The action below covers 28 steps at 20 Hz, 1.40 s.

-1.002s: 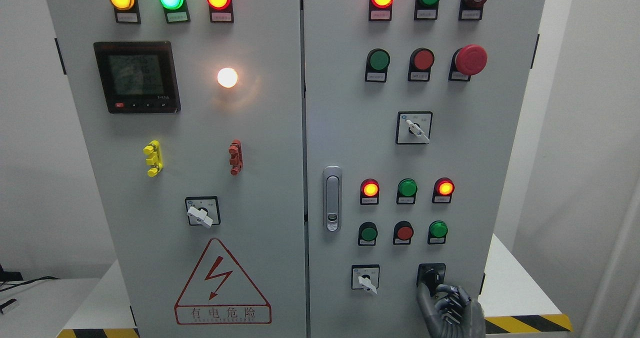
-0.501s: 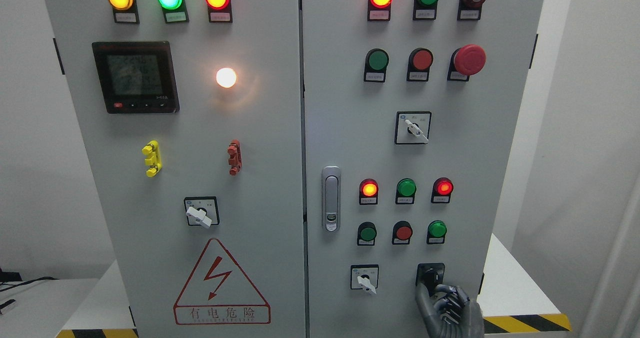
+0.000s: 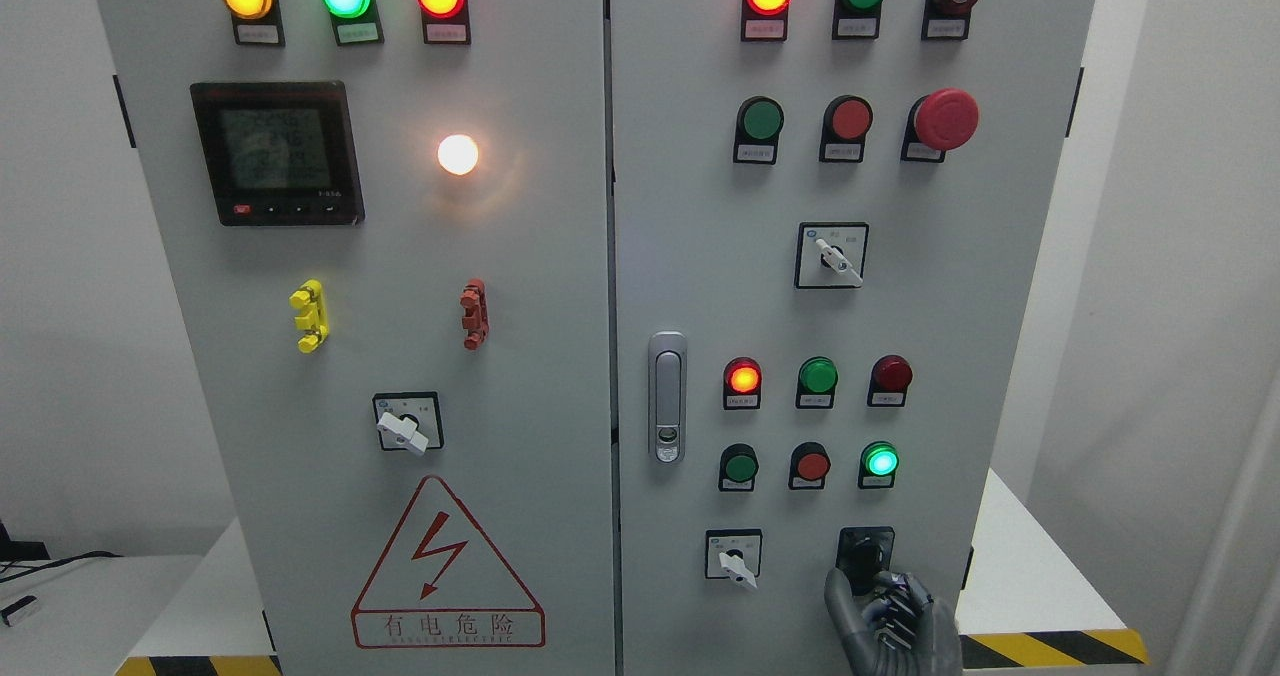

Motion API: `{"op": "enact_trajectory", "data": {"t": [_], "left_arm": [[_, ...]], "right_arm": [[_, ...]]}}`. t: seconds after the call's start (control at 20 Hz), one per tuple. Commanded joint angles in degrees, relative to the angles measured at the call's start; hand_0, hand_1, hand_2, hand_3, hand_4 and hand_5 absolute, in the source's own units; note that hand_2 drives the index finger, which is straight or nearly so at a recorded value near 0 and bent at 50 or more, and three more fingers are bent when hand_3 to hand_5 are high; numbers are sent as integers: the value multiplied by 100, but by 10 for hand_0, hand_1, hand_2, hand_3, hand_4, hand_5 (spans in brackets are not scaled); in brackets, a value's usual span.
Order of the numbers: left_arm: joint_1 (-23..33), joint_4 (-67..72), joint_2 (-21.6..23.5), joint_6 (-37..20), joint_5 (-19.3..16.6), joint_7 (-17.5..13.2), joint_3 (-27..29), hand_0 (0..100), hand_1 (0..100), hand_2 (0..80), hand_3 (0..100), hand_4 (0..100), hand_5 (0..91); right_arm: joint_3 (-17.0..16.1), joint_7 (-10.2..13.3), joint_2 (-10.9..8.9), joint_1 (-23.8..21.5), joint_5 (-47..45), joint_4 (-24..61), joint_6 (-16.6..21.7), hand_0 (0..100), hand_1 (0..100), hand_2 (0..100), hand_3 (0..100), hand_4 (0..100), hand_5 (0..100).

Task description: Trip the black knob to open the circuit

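- Your black knob (image 3: 866, 556) sits in a black square plate at the lower right of the cabinet's right door (image 3: 700, 256), below the bottom row of buttons.
- Right robot hand (image 3: 885, 621) comes up from the bottom edge; one finger reaches the knob's lower left, the rest curl below it. You can't tell from this angle whether it actually grips the knob.
- Just above: green button (image 3: 880, 459) is lit; the red lamp (image 3: 891, 373) over it is dark; the red lamp (image 3: 743, 377) at that row's left glows.
- White selector switch (image 3: 734, 559) sits left of the knob, apart from the hand.
- Cabinet stands on a white tabletop (image 3: 1030, 576) with a yellow-black striped edge.
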<state>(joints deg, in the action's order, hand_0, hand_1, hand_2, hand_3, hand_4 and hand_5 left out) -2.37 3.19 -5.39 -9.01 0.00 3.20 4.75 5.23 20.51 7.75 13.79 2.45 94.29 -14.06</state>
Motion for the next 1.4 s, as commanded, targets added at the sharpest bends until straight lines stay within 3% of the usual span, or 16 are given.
{"op": "enact_trajectory", "data": {"t": [0.0,1.35], "left_arm": [[0,6,3,4,-176,-3,0,120,389,0,0,0,0],[0,6,3,4,-176,-3,0,120,389,0,0,0,0]], "right_arm": [[13,-3,-1,1,1,2,9,263,676,606,884,906,983],[-75,24,-1,-25,212,2,26,254,676,589,870,886,977]]}}
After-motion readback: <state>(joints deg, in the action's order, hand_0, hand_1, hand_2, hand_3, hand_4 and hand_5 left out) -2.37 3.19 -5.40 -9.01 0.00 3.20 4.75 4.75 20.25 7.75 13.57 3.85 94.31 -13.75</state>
